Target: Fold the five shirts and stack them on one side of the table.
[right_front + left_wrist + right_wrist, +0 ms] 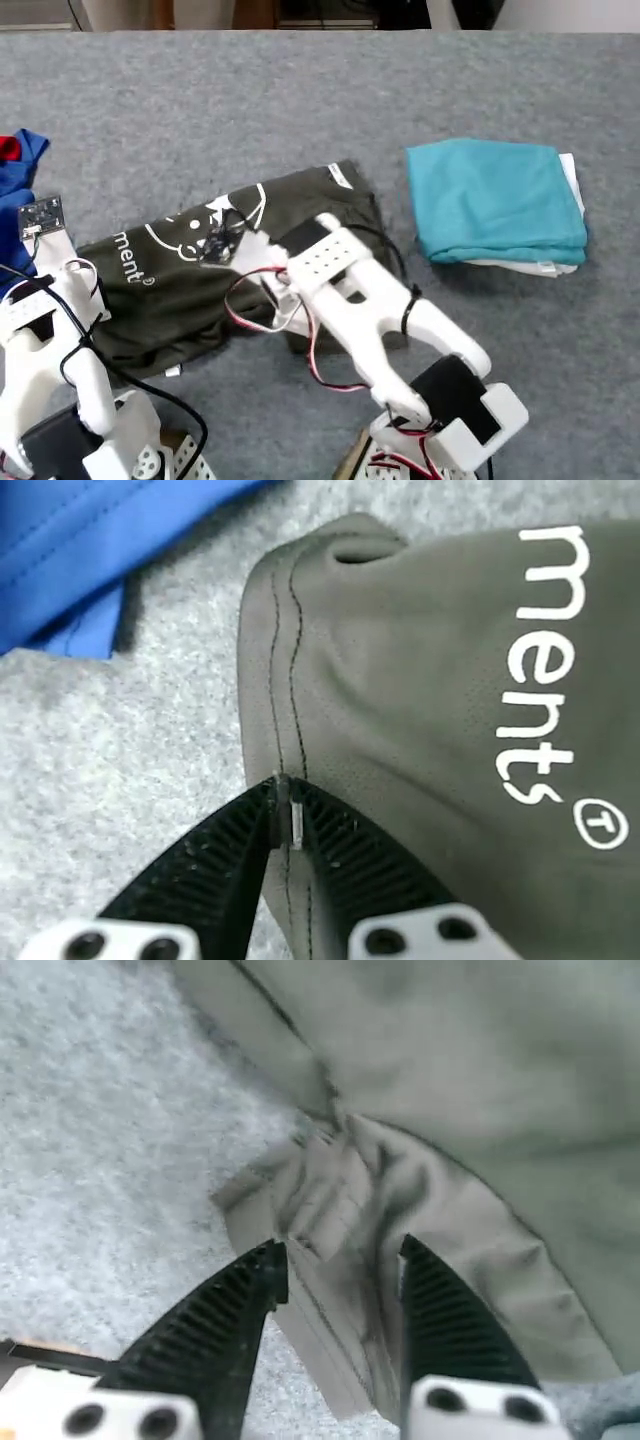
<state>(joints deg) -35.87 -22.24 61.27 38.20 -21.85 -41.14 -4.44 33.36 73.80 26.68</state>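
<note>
Left of centre in the high view, a dark olive-green cotton shirt with white lettering (pixel 185 295) lies loosely spread on the grey felt-covered table (pixel 300 100). My left gripper (pixel 285 815) is pinched together on that shirt's double-stitched hem, its black ribbed fingers (pixel 210 870) meeting on the cloth edge not far from the lettering. My right gripper (pixel 340 1260) stands with its fingers apart, straddling a crumpled fold at the shirt's edge, where cloth meets table; whether the pads touch the cloth I cannot tell. At the right of the high view, a folded teal shirt (pixel 495 200) sits on a folded white shirt (pixel 572 180), which peeks out along its right and lower sides, well apart from the olive one. At the left edge of that view a bright blue shirt (pixel 15 185) lies bunched, near the olive shirt's corner with a strip of table between them.
</note>
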